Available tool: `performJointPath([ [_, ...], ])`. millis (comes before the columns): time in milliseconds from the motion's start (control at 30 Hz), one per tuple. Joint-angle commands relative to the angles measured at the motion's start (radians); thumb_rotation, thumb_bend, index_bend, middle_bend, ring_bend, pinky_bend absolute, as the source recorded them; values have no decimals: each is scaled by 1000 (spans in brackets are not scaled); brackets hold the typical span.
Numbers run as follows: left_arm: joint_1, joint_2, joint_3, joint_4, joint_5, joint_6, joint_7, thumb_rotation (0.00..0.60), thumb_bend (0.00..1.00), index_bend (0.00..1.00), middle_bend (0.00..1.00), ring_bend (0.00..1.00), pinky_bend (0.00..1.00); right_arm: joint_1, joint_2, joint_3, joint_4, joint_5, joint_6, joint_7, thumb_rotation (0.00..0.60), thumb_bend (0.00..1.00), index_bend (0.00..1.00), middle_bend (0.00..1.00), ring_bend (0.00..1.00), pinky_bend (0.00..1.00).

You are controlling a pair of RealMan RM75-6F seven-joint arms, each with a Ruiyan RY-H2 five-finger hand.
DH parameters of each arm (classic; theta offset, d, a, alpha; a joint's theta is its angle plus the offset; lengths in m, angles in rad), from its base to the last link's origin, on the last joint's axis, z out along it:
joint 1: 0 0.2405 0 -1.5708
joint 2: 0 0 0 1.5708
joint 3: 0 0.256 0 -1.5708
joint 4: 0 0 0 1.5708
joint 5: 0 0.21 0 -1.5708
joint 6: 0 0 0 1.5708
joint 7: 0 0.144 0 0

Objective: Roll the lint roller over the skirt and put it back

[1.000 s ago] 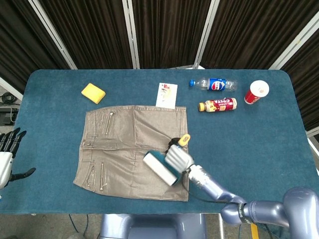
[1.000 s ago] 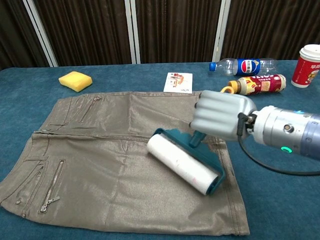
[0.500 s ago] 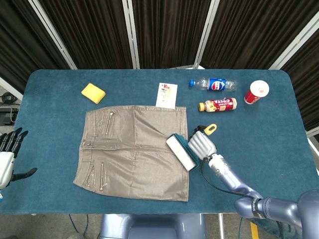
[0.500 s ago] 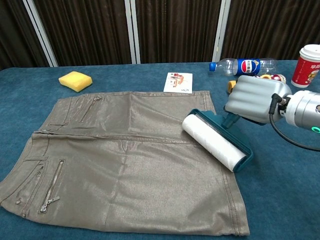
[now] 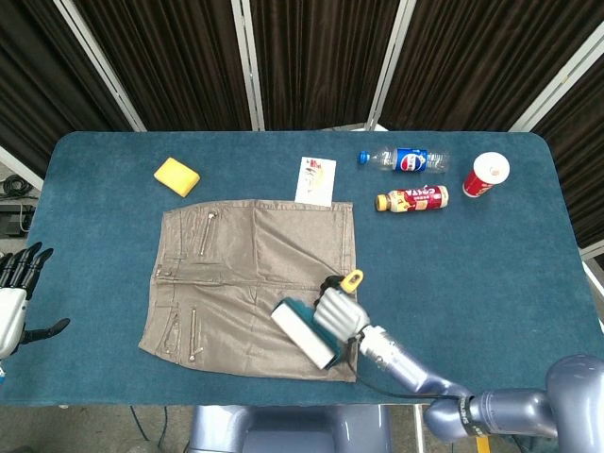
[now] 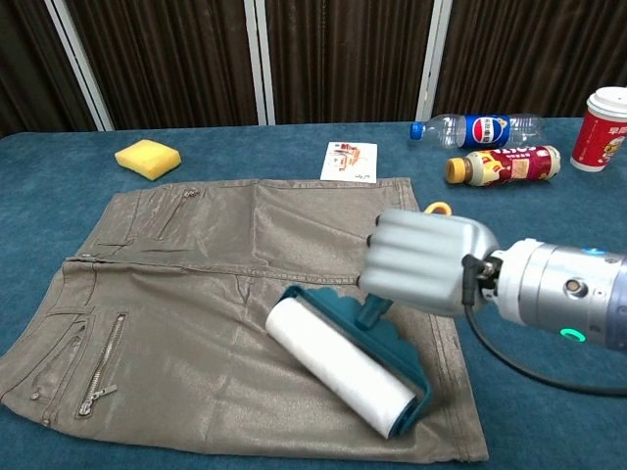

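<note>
Two hands are seen: the right hand (image 6: 423, 262) is clamped around the handle of the teal lint roller with a white sticky drum (image 6: 340, 364), which is pressed on the lower right part of the flat taupe zippered skirt (image 6: 186, 294). The left hand (image 5: 16, 288) is held off the blue table (image 5: 491, 245) edge, fingers apart and holding nothing.

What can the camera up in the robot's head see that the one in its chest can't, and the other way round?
Only the head view shows the left hand, open past the table's left edge, and the whole tabletop. The chest view shows closer detail: the roller's white roll and the skirt's zippers. Both show the right hand holding the lint roller on the skirt, the sponge, card, two bottles and cup.
</note>
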Motion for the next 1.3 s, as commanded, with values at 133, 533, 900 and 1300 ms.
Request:
performJointPath([
  [133,-1,1,-4,6,-10,-4,-5,600,0,0,0,0,0,37,-80,8,-63,78,2,-121,600,923,487,502,399,430],
  [533,-1,-1,-4,13,-13,-4,-6,600,0,0,0,0,0,38,-75,-10,-10,107,57,-124,600,923,487,502,399,431],
  [900,-7,-15,-4,19,-27,-20,20,600,0,0,0,0,0,-23,27,0,172,113,101,81,600,925,487,502,399,431],
  [1300,-10,-22,-5,16,-34,-22,38,600,0,0,0,0,0,-110,117,8,297,189,109,248,600,921,487,502,412,432],
])
